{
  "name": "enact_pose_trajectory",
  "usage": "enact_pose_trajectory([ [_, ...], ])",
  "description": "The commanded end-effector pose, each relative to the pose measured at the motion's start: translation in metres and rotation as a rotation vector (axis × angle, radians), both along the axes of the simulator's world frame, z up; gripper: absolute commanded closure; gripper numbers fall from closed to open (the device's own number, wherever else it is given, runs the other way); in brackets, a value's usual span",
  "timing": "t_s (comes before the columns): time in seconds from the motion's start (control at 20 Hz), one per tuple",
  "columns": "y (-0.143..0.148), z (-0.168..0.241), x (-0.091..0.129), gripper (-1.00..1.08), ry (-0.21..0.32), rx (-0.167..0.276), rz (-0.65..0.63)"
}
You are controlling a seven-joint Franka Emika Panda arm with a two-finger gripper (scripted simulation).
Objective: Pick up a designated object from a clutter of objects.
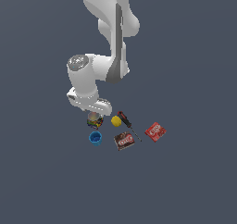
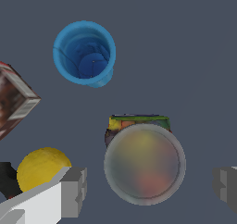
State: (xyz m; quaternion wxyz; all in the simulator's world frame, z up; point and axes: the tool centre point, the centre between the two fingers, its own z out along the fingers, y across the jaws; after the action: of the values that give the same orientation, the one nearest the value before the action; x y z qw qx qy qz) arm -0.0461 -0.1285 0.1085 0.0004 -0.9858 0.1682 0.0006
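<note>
Currently the pincer [image 2: 148, 186] hangs directly over the multicoloured can [image 2: 144, 164], jaws apart, one finger [image 2: 74, 190] on each side of the can's grey top with open space left both ways; nothing is held. In the exterior view the can [image 1: 95, 121] stands upright on the worktop [image 1: 185, 181], half hidden under the wrist, at the edge of the clutter nearest the arm. Blue cup [image 1: 95, 138] just beside it, toward the camera; yellow ball [image 1: 116, 121] just beside it on the exterior view's right; red-handled screwdriver [image 1: 126, 121] beyond the ball; brown box [image 1: 124, 141] and red box [image 1: 155, 131] farther off to the right. Judgement: this is the approach-and-descend stage, grasp not yet made. To do it well, keep the can centred between the fingers and come straight down, no sideways drift. The tight spot is the ball [image 2: 42, 168]: in the wrist view it lies near one finger, so that finger must slot into the gap between ball and can without nudging either. A knocked ball could roll against the can. The cup [image 2: 84, 52] lies off the closing line and looks safe. Go low enough to grip the label wall, not just the rim, since a smooth round can may slip or twist if caught high. Close evenly, then lift vertically to clear the neighbours.
</note>
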Motion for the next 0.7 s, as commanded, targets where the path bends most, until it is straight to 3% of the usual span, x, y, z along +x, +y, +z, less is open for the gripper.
enact_pose_trajectory([
  [0.0, 0.000, -0.002, 0.000, -0.92, 0.000, 0.000, 0.000],
  [0.65, -0.001, -0.048, -0.001, -0.92, -0.001, -0.001, -0.002],
])
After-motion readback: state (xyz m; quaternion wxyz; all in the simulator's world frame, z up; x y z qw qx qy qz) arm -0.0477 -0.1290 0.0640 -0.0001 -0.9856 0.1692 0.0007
